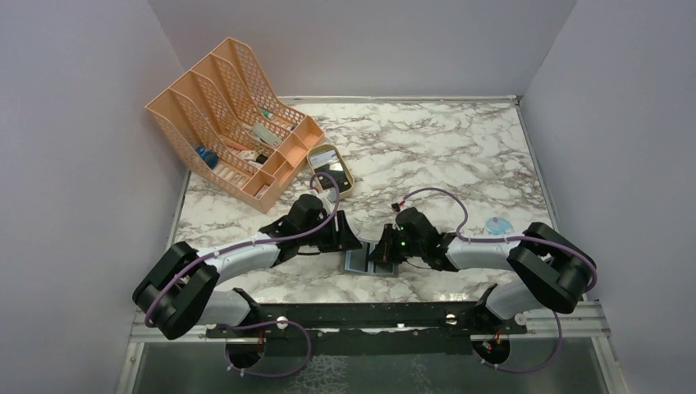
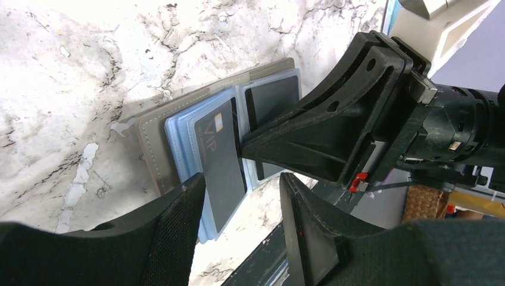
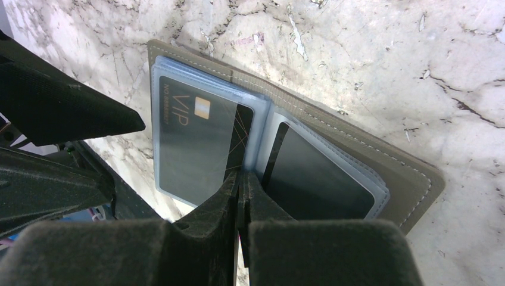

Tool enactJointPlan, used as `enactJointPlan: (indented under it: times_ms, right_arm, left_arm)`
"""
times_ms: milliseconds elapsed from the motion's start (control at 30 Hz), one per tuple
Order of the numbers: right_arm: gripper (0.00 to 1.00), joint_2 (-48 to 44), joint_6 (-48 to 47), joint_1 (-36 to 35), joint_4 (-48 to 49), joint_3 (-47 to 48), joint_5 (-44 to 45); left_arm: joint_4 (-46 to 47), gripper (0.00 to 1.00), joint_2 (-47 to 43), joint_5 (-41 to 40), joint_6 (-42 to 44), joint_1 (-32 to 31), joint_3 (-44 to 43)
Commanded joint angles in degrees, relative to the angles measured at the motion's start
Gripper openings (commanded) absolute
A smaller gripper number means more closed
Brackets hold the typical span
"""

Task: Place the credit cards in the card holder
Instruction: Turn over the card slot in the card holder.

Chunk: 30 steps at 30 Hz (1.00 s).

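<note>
The grey card holder [image 1: 359, 261] lies open on the marble near the front edge, its blue-grey pockets up [image 2: 152, 137] [image 3: 411, 173]. A dark "VIP" credit card [image 3: 190, 143] [image 2: 220, 161] sits in the left pocket, with its dark end sticking out toward the spine. Another dark card [image 3: 315, 173] [image 2: 271, 98] sits in the right pocket. My right gripper [image 3: 243, 173] [image 1: 382, 250] is shut, and its tips rest on the VIP card's edge by the spine. My left gripper [image 2: 241, 179] [image 1: 349, 238] is open and empty, just above the holder's back left corner.
A large peach mesh file rack [image 1: 230, 123] stands at the back left. A tan oval tray [image 1: 330, 168] lies beside it. A small light-blue round object [image 1: 498, 224] lies at the right. The black front rail [image 1: 369, 316] runs just in front of the holder.
</note>
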<state>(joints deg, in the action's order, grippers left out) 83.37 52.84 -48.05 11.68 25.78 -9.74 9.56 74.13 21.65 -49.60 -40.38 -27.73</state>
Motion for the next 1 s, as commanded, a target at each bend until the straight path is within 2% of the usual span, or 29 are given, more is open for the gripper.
enactJointPlan:
  times_ms: [0,467,967]
  right_arm:
    - [0.05,0.8,-0.9,-0.4,-2.3,0.2,1.4]
    - [0.05,0.3,-0.7,-0.4,-2.3,-0.2,1.5]
    - [0.05,0.4,-0.5,-0.4,-2.1,-0.3,1.5]
  left_arm:
    - [1.8,0.52,-0.6,-0.3,0.2,-0.3,-0.5]
    - [4.7,0.52,3.1,0.7,0.0,-0.4,0.9]
    - [-0.3,0.52,0.3,-1.7,2.5,-0.4,-0.5]
